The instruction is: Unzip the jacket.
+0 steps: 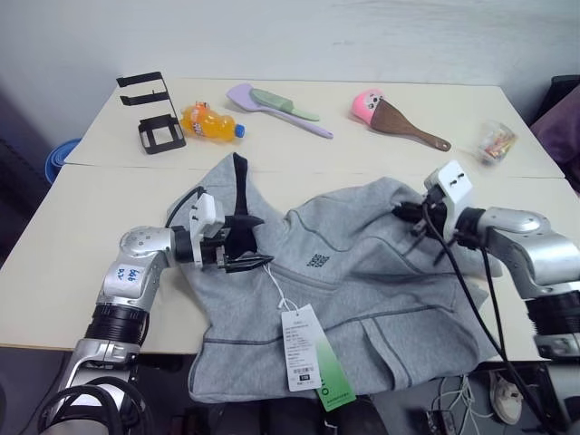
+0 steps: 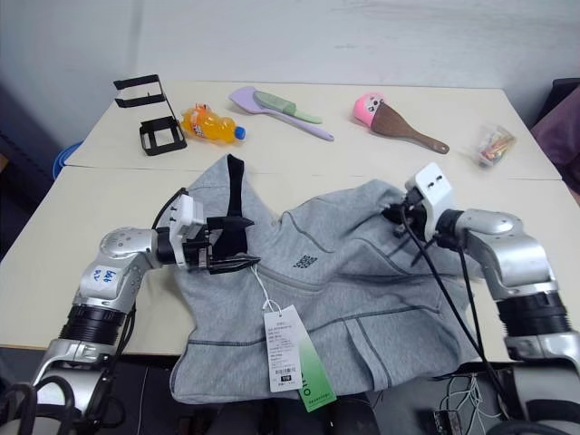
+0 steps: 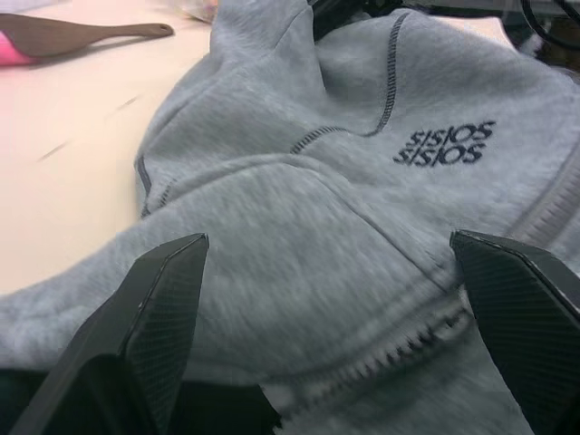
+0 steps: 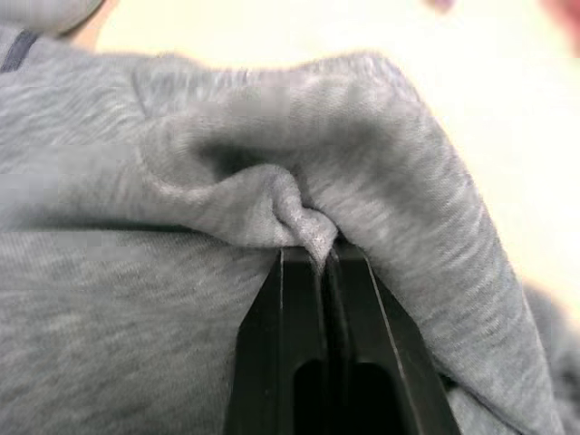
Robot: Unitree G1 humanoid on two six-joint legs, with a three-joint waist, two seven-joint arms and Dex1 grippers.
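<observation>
Rumpled on the table [image 1: 91, 236] — grey jacket [image 1: 362, 299], still zipped, tag [image 1: 304, 349] at front. Right gripper [image 4: 322, 258] pinches a fleece fold; left gripper [image 3: 335, 299] wide open, empty, over the zip.

The jacket [image 3: 272, 227] bears a small dark chest logo [image 3: 444, 145] reading "SOISIS" twice (seen upside down); the hang tag [image 1: 308, 358] print is illegible.

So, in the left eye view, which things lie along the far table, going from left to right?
Black wire stand → orange soda bottle → purple spatula → pink and brown brush → clear packet of sweets.
</observation>
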